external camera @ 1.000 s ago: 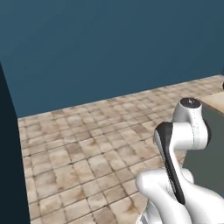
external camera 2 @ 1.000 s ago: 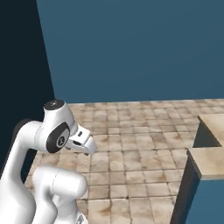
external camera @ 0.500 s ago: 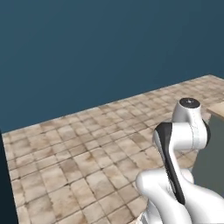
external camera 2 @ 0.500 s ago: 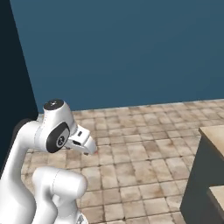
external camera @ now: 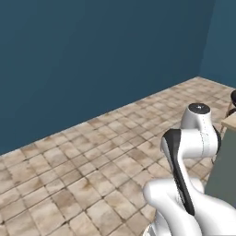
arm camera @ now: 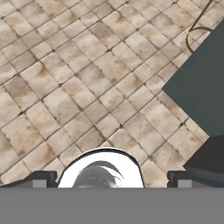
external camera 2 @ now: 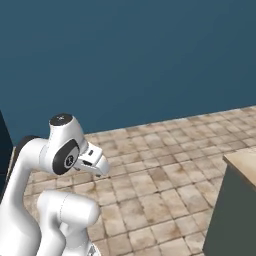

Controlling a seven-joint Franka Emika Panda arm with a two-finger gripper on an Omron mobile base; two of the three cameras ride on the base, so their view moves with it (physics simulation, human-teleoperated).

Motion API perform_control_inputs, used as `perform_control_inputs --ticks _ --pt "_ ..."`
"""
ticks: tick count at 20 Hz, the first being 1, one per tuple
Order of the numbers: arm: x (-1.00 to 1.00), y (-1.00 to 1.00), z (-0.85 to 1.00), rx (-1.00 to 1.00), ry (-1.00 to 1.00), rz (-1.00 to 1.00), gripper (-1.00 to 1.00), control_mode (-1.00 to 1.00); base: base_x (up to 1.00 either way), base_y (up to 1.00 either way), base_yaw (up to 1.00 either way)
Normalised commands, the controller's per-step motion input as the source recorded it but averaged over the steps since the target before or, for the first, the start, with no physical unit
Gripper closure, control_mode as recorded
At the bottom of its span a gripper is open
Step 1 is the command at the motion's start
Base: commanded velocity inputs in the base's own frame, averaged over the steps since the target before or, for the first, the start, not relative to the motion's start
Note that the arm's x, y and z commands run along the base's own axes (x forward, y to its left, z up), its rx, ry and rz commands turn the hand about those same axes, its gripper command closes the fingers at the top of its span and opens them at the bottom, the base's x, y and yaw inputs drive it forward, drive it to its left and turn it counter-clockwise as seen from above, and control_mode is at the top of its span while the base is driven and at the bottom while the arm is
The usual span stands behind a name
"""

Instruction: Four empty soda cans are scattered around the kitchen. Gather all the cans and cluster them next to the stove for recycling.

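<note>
– While you scan from the left, what do you get?

– On your left the blue wall [external camera: 92, 55] meets the tiled floor [external camera: 69, 184]; bare tiles run across to the arm [external camera: 193, 138], which sits folded close over the base; on your far right a corner of the counter [external camera 2: 242, 160] comes in, with a grey cabinet side [arm camera: 201, 87] below it.

– And the gripper?

– Your gripper [arm camera: 111, 177] looks down at the floor; its fingertips [arm camera: 43, 177] stand as far apart as they go, with a white rounded shape, likely part of your own body, showing below between them; it has hold of nothing.

– Where are the soda cans, then, and the stove?

– You cannot tell from here; a small dark shape [external camera: 233, 99] sits at the counter's far edge, too cut off to name; I would not call it a can.

– So which way does the next move go?

– To your right, I judge; the counter is the one likely place for a can, and it lies right of the gripper, well apart from it; you would need the base to carry the arm that way before any reach; an upright can would want the open fingers brought in level from the side.
</note>
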Motion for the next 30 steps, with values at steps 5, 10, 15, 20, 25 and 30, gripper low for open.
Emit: perform_control_inputs --ticks 5,10,15,20,25,30 --pt "0.0 0.0 0.0 0.0 0.0 0.0 -1.0 1.0 0.69 0.18 -0.25" --pt "0.0 0.0 0.0 0.0 0.0 0.0 -1.0 1.0 0.72 0.16 -0.21" --pt "0.0 0.0 0.0 0.0 0.0 0.0 -1.0 1.0 0.73 0.09 -0.18" --pt "0.0 0.0 0.0 0.0 0.0 0.0 -1.0 1.0 0.69 0.05 -0.21" --pt "0.0 0.0 0.0 0.0 0.0 0.0 -1.0 1.0 0.67 0.06 -0.24" --pt "0.0 0.0 0.0 0.0 0.0 0.0 -1.0 1.0 0.67 0.05 -0.23"
